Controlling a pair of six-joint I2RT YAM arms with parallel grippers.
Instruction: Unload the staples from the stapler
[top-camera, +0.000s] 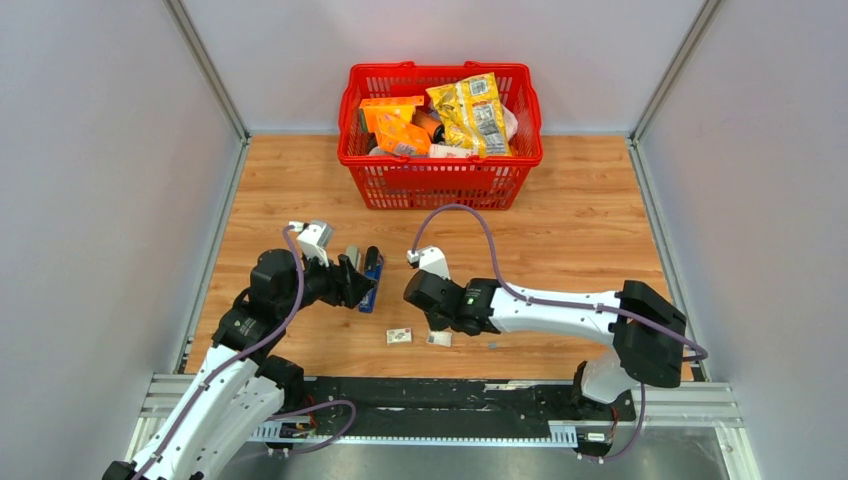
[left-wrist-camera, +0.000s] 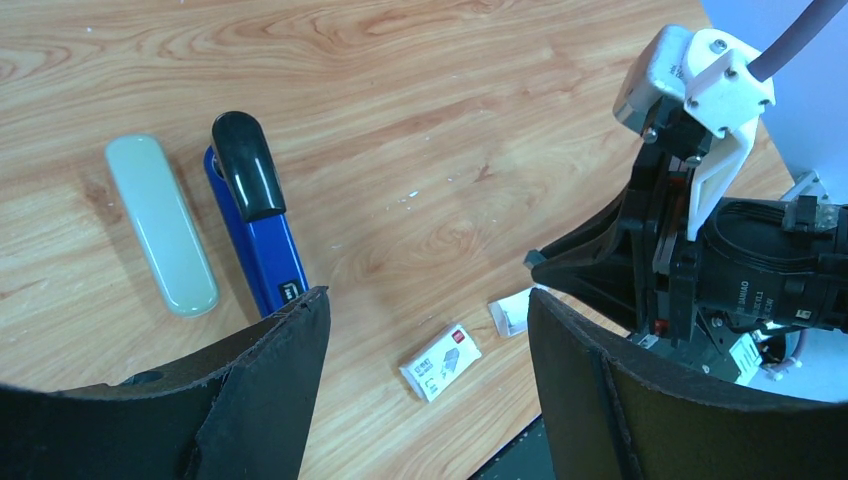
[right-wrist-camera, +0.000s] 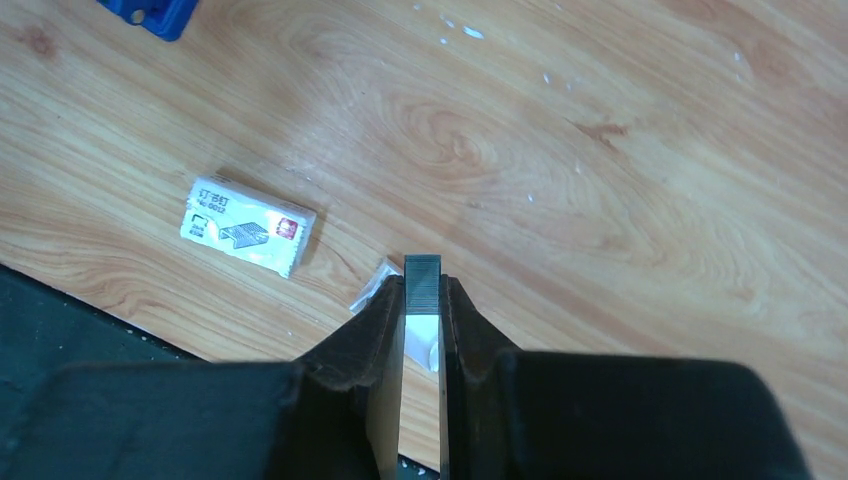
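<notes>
The blue stapler (left-wrist-camera: 262, 238) with its black top end lies on the wooden table beside a pale grey-green oblong piece (left-wrist-camera: 160, 222); it also shows in the top view (top-camera: 371, 289). My left gripper (left-wrist-camera: 425, 300) is open and empty, its left finger right next to the stapler's near end. My right gripper (right-wrist-camera: 422, 300) is shut on a dark grey ribbed strip of staples (right-wrist-camera: 422, 282), held just above an open white tray (right-wrist-camera: 372, 291). In the top view the right gripper (top-camera: 436, 324) is right of the stapler.
A small closed white staple box (left-wrist-camera: 441, 361) lies between the grippers, and shows in the right wrist view (right-wrist-camera: 248, 225). A red basket (top-camera: 440, 187) full of snack packs stands at the back. The table's front edge and black rail are close in front of the box.
</notes>
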